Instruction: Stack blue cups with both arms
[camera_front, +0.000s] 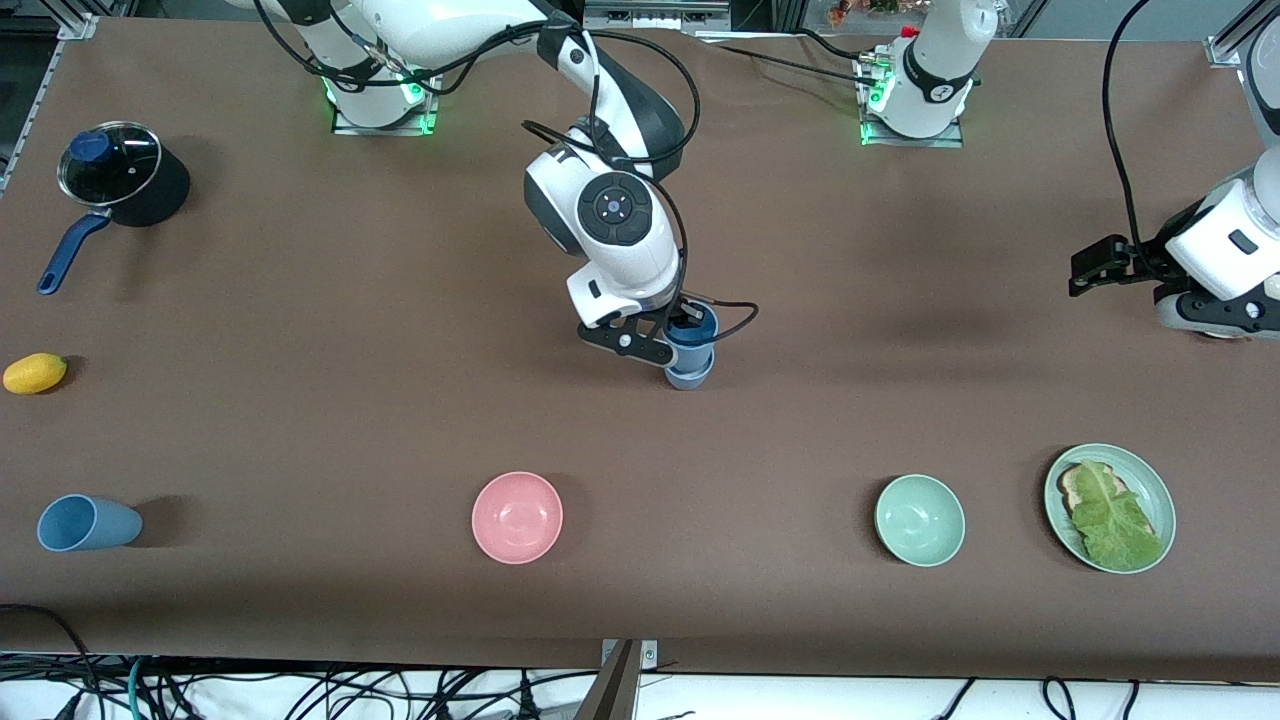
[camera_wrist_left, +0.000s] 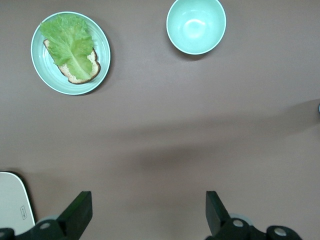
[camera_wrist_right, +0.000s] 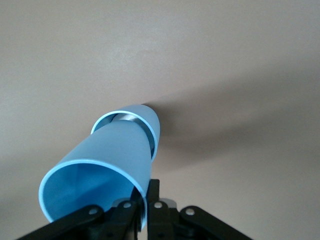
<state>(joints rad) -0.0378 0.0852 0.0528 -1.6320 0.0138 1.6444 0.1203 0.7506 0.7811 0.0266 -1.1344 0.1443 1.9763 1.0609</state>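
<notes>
While the right gripper (camera_front: 682, 338) pinches the rim of a blue cup (camera_front: 692, 338) at mid-counter, that cup sits partly nested in a 2nd blue cup (camera_front: 689, 376) standing on the brown counter (camera_front: 300, 400) — its fingers (camera_wrist_right: 131, 207) are clenched on the wall of the upper cup, 1 inside and 1 outside. A 3rd blue cup (camera_front: 88, 523) stands upright near the front edge at the right arm's end. The left gripper (camera_wrist_left: 149, 212) waits with fingers spread wide and empty over bare counter near the left arm's end, set back from the green plate (camera_front: 1158, 490) with lettuce on bread. The pink bowl (camera_front: 517, 517) and green bowl (camera_front: 920, 520) sit untouched. To finish the step well, the upper cup should likely be pressed straight down, kept coaxial with the lower one — then released only once seated, so neither tips.
</notes>
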